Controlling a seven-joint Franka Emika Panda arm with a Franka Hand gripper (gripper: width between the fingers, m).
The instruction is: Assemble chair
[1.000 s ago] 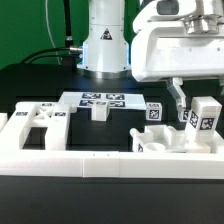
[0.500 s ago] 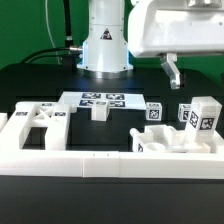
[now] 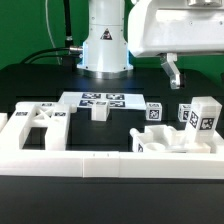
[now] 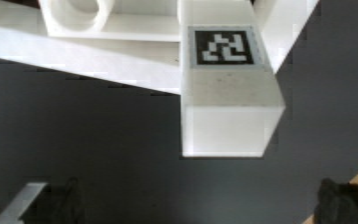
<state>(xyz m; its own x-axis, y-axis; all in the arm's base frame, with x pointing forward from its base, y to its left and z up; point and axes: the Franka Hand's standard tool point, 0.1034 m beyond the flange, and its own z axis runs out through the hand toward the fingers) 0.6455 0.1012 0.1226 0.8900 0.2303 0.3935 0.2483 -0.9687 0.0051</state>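
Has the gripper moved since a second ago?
Yes. The gripper, open, has risen clear of the upright chair block on the exterior view's right, which stayed put.

1. The gripper [image 4: 197, 203] shows in the wrist view only as two dark, blurred fingertips [image 4: 43, 202], both cut off by the picture's edge.
2. In the exterior view its white housing [image 3: 175, 30] runs off the top and right edges. One finger [image 3: 172, 70] shows there; the other cannot be made out.
3. The tagged white block [image 4: 226, 95] is cropped at its far end, as is the white part [image 4: 87, 18] beside it. Whether they touch cannot be told.
4. The border wall [image 3: 100, 165] hides the lower portions of the seat [image 3: 35, 122] and the slotted block [image 3: 160, 140].
5. Tags on the marker board [image 3: 68, 98] are too small to read.
6. The arm [image 3: 105, 45] is cut off at the top edge.
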